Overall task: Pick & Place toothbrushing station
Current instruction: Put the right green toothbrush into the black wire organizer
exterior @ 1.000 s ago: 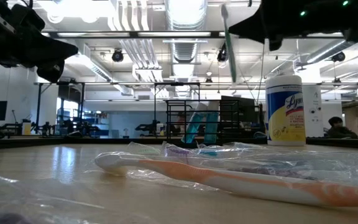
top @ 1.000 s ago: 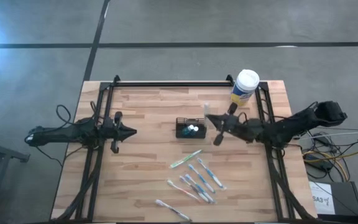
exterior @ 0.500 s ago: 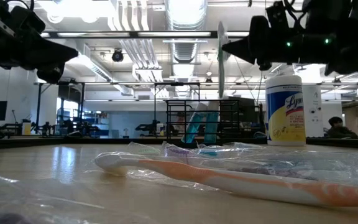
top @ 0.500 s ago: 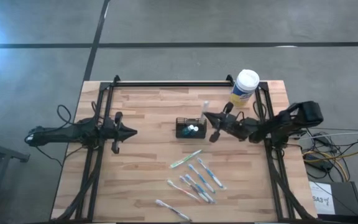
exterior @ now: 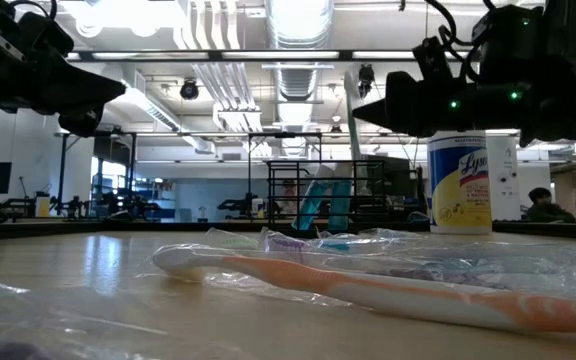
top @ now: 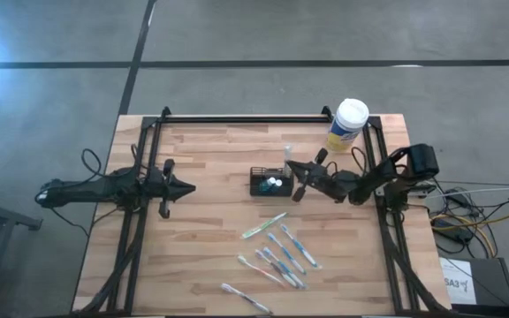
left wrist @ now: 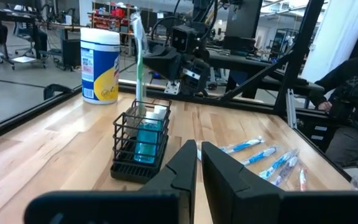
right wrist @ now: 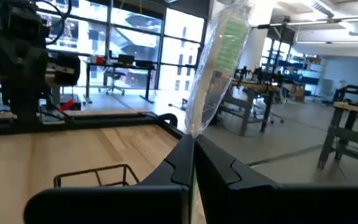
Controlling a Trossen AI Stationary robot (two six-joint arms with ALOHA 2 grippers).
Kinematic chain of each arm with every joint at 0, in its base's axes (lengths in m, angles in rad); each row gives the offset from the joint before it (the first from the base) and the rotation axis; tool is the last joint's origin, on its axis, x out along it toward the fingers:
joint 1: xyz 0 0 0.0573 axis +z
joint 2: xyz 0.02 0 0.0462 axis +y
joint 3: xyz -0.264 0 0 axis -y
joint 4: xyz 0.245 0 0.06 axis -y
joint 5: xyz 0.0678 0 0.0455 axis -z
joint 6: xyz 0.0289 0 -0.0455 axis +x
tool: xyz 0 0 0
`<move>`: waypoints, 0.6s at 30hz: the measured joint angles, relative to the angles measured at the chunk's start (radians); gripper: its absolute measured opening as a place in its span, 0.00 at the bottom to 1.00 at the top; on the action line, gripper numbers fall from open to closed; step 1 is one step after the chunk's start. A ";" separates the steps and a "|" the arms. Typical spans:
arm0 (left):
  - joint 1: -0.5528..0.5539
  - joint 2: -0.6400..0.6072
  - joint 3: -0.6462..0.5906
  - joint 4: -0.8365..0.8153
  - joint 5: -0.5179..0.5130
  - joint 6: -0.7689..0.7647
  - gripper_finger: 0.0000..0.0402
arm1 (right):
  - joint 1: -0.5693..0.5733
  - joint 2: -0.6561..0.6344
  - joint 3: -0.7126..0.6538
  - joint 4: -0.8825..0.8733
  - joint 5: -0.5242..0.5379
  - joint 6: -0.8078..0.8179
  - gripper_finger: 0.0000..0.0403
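Right tool [top: 295, 169] clamps one wrapped toothbrush [left wrist: 137, 43] over the one caddy [top: 270, 182]; left tool [top: 186, 186] closed, empty

Left arm stretched level from the left edge toward the middle, left gripper [top: 184, 186] hanging above the worktop with jaws nearly together and empty, right arm folded at the right edge, right gripper [top: 295, 168] raised mid-worktop, jaws clamped tight
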 joint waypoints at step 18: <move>-0.001 0.001 -0.012 0.010 0.001 -0.010 0.07 | 0.044 0.146 0.037 0.001 0.072 0.025 0.02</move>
